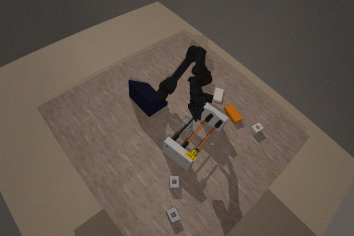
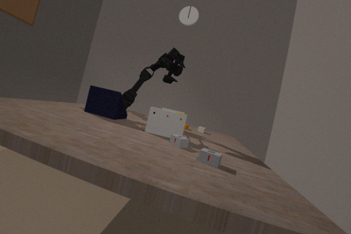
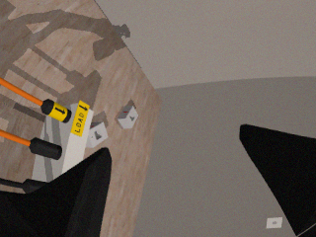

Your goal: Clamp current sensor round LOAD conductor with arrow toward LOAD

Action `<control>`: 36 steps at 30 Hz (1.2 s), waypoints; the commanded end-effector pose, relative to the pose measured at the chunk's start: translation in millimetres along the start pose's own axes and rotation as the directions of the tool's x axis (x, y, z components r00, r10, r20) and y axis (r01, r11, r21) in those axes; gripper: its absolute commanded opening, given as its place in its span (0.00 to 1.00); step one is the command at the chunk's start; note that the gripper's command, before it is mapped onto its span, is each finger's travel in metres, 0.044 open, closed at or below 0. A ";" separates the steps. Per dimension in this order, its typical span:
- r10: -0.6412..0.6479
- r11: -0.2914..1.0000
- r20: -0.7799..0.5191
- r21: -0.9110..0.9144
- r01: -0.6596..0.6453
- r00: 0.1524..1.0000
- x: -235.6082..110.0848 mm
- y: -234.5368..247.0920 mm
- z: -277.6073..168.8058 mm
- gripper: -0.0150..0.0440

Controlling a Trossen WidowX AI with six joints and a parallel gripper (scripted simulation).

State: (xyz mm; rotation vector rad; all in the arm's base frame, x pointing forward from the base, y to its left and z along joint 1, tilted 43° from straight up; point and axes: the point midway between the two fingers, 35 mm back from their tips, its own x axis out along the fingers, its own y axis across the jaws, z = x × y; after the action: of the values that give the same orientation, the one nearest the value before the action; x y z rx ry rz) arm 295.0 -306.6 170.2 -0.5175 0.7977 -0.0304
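The conductor rig has a near white end block and a far one, with one black and two orange conductors between them. The yellow LOAD marker sits at the near end of the outer orange conductor. Several small grey sensor blocks stand around: one beside the black conductor, two in front of the rig, shown with red arrows in the exterior view, and one to the right. I cannot tell which is open. My gripper is open and empty, high above the rig's far end.
The arm's navy base box stands left of the rig. An orange block and a white block lie just beyond the far end block. The wooden table top ends a short way past the two front sensors.
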 end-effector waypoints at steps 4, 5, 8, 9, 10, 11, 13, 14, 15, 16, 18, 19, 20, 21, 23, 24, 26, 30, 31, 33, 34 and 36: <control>-0.111 0.992 0.161 0.080 0.099 0.981 -20.6 53.0 105.9 1.00; -0.123 0.990 0.192 0.098 0.106 0.974 -25.7 61.7 119.1 1.00; -0.155 0.981 0.296 0.163 0.110 0.942 -44.8 89.3 155.6 1.00; -0.163 0.977 0.334 0.188 0.104 0.929 -52.3 98.9 166.6 1.00; -0.170 0.972 0.371 0.213 0.094 0.913 -60.3 108.5 176.8 1.00; -0.176 0.967 0.409 0.240 0.080 0.895 -68.8 118.2 186.4 1.00; -0.184 0.955 0.487 0.294 0.039 0.854 -87.3 137.7 203.4 1.00; -0.187 0.947 0.526 0.320 0.011 0.830 -97.2 147.3 210.6 1.00; -0.189 0.938 0.564 0.345 -0.022 0.804 -107.4 156.9 217.1 1.00; -0.190 0.927 0.601 0.369 -0.060 0.776 -118.1 166.3 222.8 1.00; -0.189 0.899 0.675 0.411 -0.151 0.714 -140.5 184.7 231.6 1.00; -0.188 0.886 0.701 0.424 -0.189 0.688 -149.1 191.2 234.0 1.00; -0.188 0.878 0.713 0.430 -0.209 0.675 -153.4 194.4 235.0 1.00; -0.188 0.875 0.718 0.432 -0.217 0.670 -155.1 195.7 235.4 1.00; -0.188 0.875 0.718 0.432 -0.217 0.670 -155.1 195.7 235.4 1.00; -0.188 0.875 0.718 0.432 -0.217 0.670 -155.1 195.7 235.4 1.00; -0.188 0.875 0.718 0.432 -0.217 0.670 -155.1 195.7 235.4 1.00; -0.188 0.875 0.718 0.432 -0.217 0.670 -155.1 195.7 235.4 1.00; -0.188 0.875 0.718 0.432 -0.217 0.670 -155.1 195.7 235.4 1.00; -0.177 0.876 0.695 0.434 -0.210 0.697 -146.6 192.4 235.8 1.00; -0.164 0.877 0.665 0.437 -0.202 0.729 -135.8 188.0 235.9 1.00; -0.129 0.874 0.587 0.448 -0.188 0.800 -109.6 177.0 233.5 1.00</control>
State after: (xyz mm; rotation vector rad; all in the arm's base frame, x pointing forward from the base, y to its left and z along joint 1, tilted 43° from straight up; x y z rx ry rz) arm 327.8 -9.3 318.1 -0.0131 0.0154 -0.0119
